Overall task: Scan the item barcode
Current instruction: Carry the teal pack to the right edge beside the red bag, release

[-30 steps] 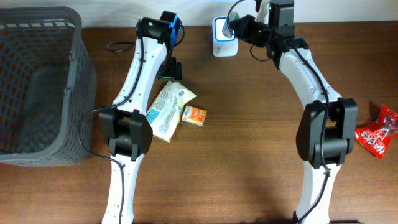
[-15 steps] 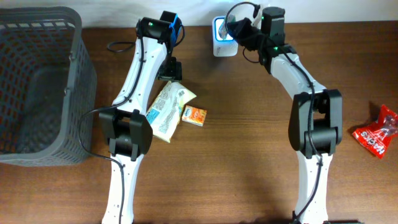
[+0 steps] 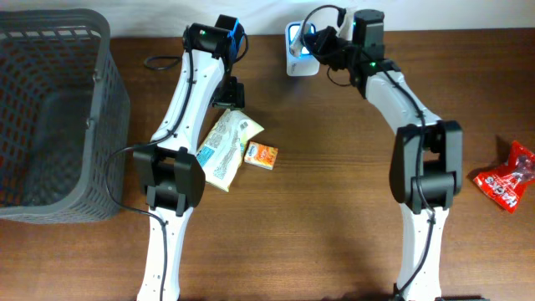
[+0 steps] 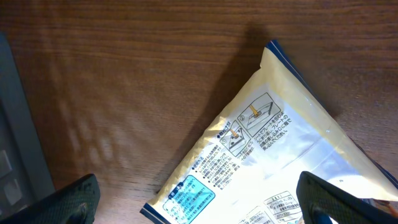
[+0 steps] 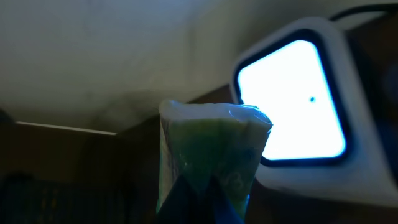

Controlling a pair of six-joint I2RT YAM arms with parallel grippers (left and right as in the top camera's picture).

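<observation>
Grey basket (image 3: 113,100), interior hard to read, pouch (image 3: 221,150) outside

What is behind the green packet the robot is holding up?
A scanner with a glowing white window stands behind the green packet. The packet covers the scanner's lower left corner, so that part cannot be seen.

I read this as a mock shop checkout on a lab bench. Evidence: lit scanner (image 3: 299,42) at 12 o'clock on a wood-grain table (image 3: 334,226). Grey basket (image 3: 117,125) at 9. Retail goods: cream bag (image 3: 219,150) and orange box (image 3: 262,155) near centre, red pouch (image 3: 506,177) at 3, green packet (image 5: 211,155) before the scanner. Left arm (image 3: 188,100) and right arm (image 3: 410,92) enter from 6.
</observation>
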